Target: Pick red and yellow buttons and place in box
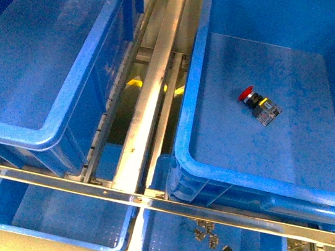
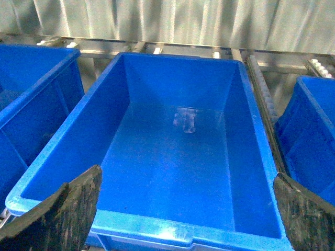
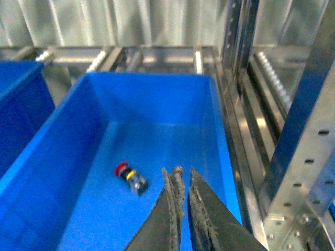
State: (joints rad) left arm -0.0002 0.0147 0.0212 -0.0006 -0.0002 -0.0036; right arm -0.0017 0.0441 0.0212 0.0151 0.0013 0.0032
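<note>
Front view: neither arm shows. The red-capped push button with black collar and clear contact block (image 1: 259, 105) lies on its side on the floor of the right-hand deep blue plastic bin (image 1: 260, 179). The left-hand deep blue plastic bin (image 1: 23, 133) holds nothing. No yellow-capped button shows anywhere, so the likeliest failure is a wasted reach, or a grab at the small metal parts (image 1: 219, 248) in the shallow blue tray (image 1: 167, 241) below.

Left wrist view: the left claw (image 2: 187, 175) hangs over an empty deep bin, released wide, gripping nothing, pitched down toward its floor.

Right wrist view: the right claw (image 3: 184, 172) is clenched on nothing, poised above the right-hand bin with the red button near its tips. If it descends closed, it would likely knock the rounded cap and set the button rolling away.
</note>
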